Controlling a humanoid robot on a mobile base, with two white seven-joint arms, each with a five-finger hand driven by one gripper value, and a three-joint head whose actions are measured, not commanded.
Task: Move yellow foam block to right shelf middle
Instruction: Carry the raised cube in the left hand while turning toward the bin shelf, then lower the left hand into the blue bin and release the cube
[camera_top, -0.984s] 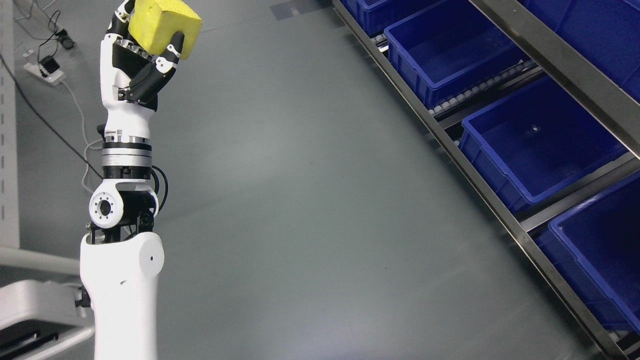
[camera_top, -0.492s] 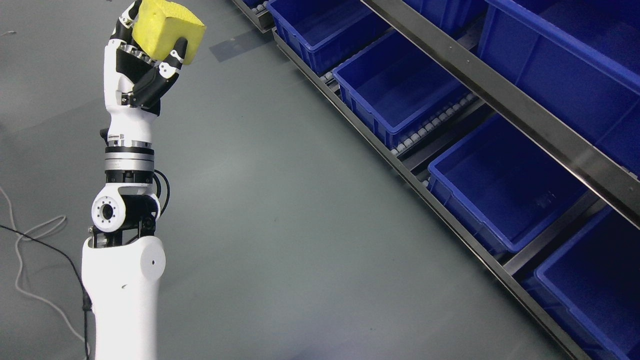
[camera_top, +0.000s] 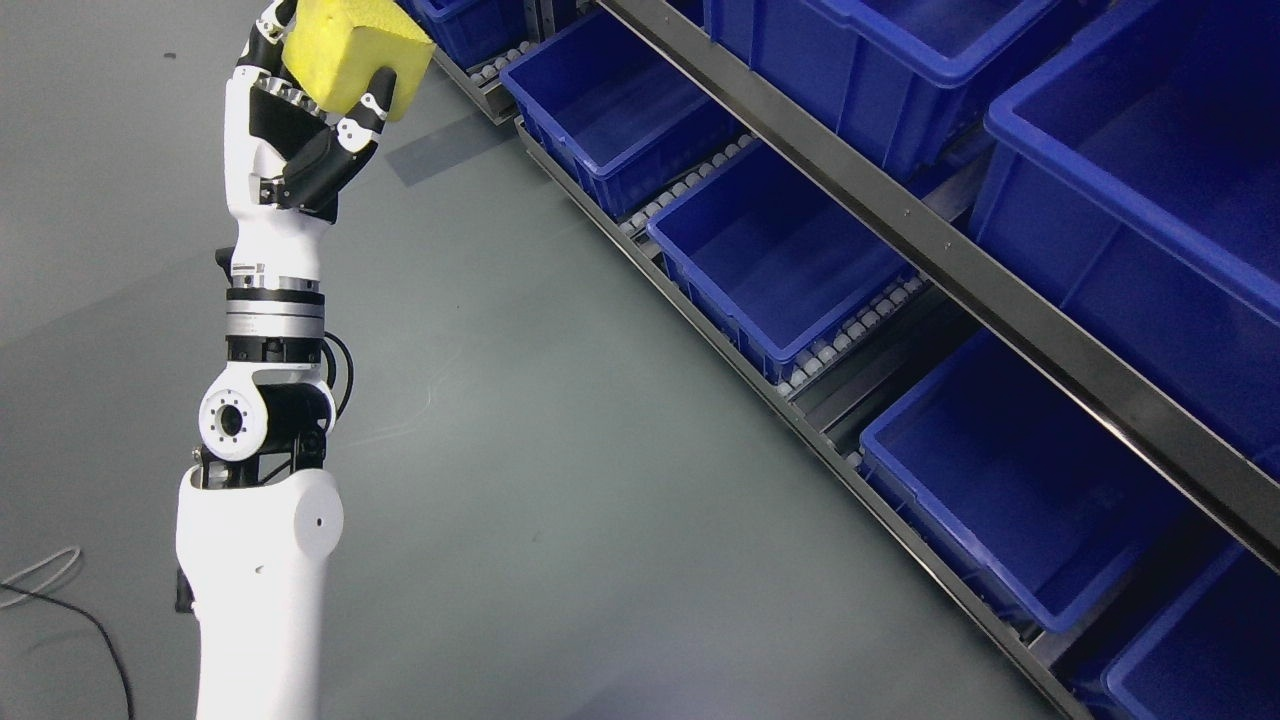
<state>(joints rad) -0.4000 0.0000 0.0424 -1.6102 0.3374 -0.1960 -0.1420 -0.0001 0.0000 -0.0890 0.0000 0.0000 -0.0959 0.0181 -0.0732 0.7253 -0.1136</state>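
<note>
Warehouse or logistics test lab: steel flow-rack shelf (camera_top: 1000, 290) with roller tracks across right of frame, rows of blue plastic bins (camera_top: 780, 270), bare grey floor (camera_top: 560, 420) at left.

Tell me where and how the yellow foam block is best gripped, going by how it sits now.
Grip the yellow foam block across two opposite flat faces, coming from below. It is a chunky, soft cube with flat sides, and the left hand already clamps it that way: fingers on the far side, thumb on the near face, top left free for release into a bin.
</note>
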